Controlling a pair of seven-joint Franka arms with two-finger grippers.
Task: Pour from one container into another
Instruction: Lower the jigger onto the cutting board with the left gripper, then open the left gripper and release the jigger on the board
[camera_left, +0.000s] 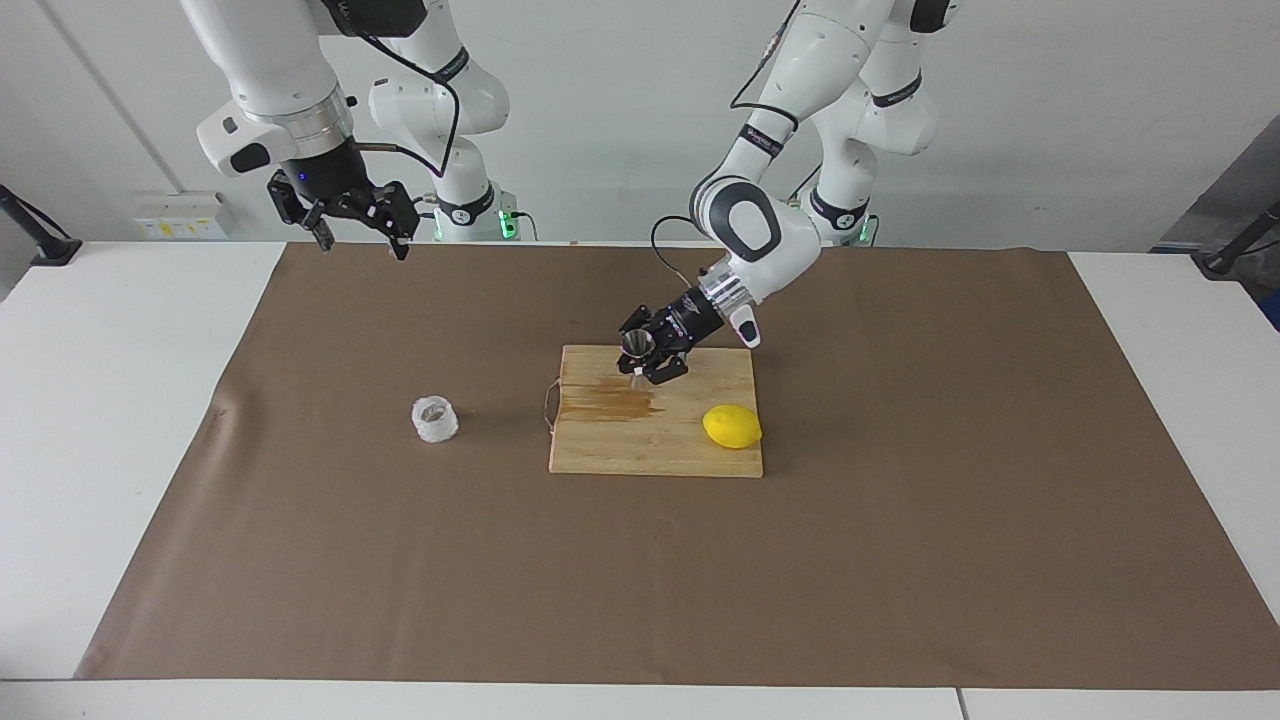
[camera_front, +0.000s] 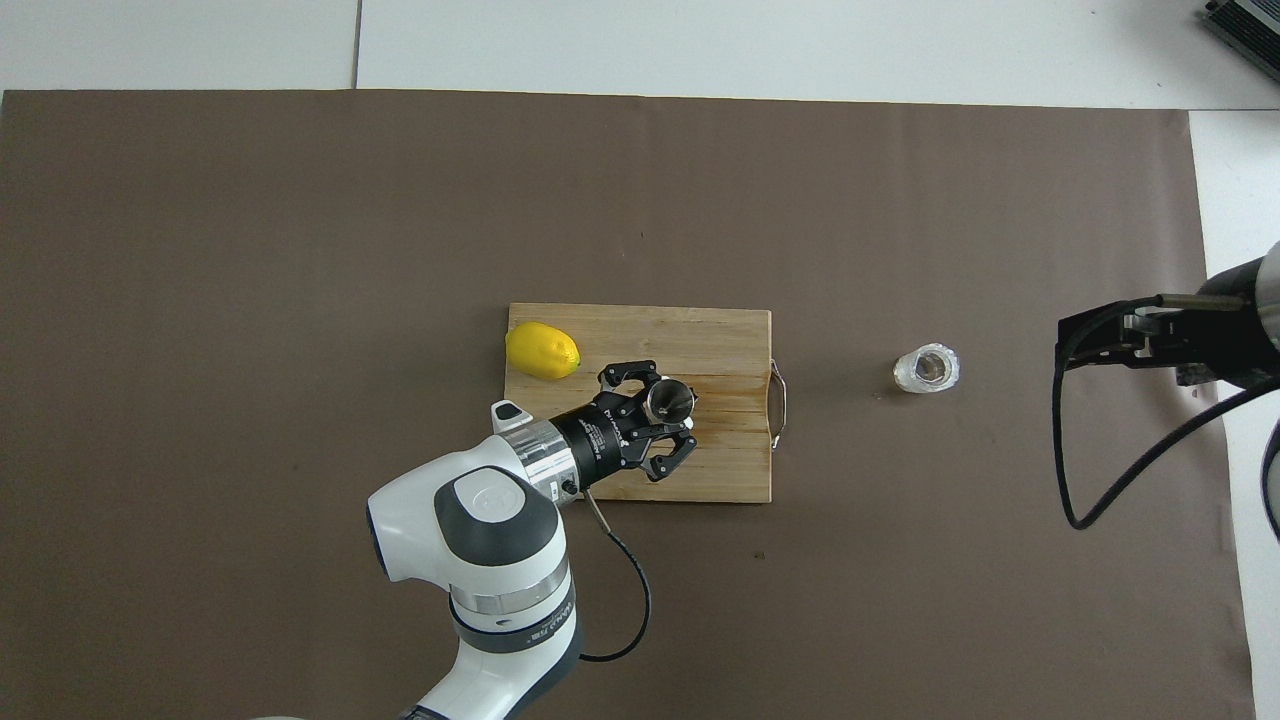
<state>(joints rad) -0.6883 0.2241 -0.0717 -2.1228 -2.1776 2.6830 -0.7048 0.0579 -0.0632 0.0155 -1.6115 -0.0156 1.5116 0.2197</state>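
Note:
The small steel jigger is at the wooden cutting board, above the middle of the board. My left gripper reaches down at a slant and is shut on the jigger; both also show in the overhead view, the jigger between the gripper's fingers. The jigger does not rest on the board. The squat white crinkly cup stands on the brown mat toward the right arm's end, also in the overhead view. My right gripper waits open and empty, high over the mat's edge.
A yellow lemon lies on the board toward the left arm's end. A dark wet stain marks the board beside the jigger. The board has a wire handle on the cup's side. The brown mat covers the white table.

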